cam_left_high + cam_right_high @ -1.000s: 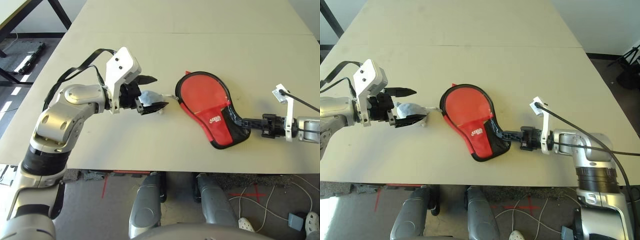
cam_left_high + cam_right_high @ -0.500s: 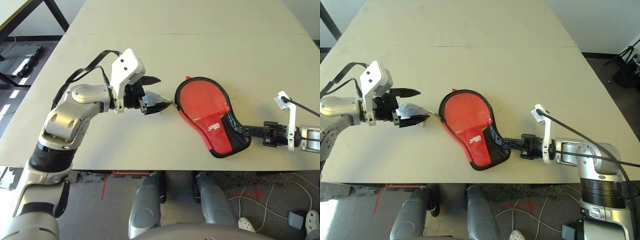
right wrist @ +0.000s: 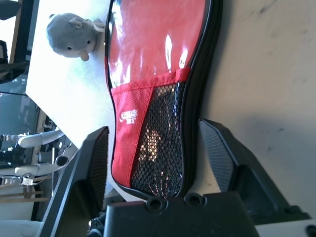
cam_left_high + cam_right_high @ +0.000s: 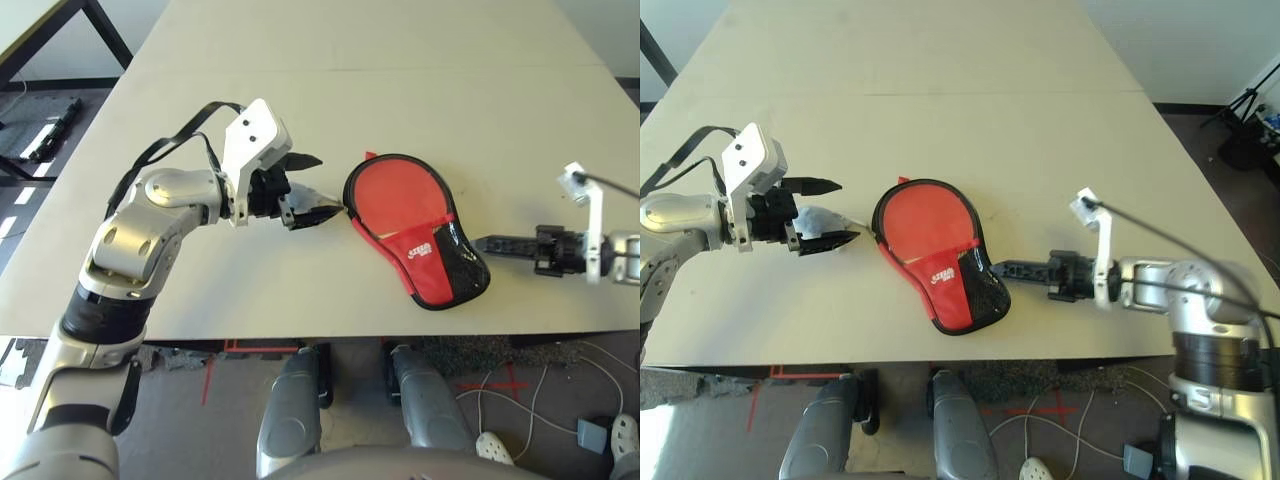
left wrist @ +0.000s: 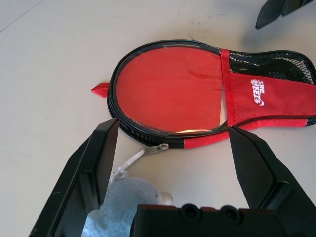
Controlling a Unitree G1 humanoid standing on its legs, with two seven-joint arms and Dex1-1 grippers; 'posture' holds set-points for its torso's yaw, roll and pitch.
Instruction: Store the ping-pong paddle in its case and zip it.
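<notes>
Case: I see the case lying flat on the table, a little right of centre in the left eye view, round end toward the upper left, narrow end toward the lower right.
Case details: red face, black piping, a black mesh pocket and a white logo near the narrow end.
Paddle: I cannot make out the ping-pong paddle itself; the case looks closed around its edge, so whether the paddle lies inside I cannot tell.
Zipper: the metal pull sits on the case's rim, near the round end, with a white cord running from it.
Plush toy: a small grey-blue plush toy hangs on that cord, just beside the case's round end.
Left gripper: my left gripper is left of centre in the left eye view, fingers spread wide apart, with the plush toy lying between them; its tips are close to the case's round end.
Right gripper: my right gripper is at the right of the right eye view, fingers apart, tips just beside the case's narrow end and holding nothing.
</notes>
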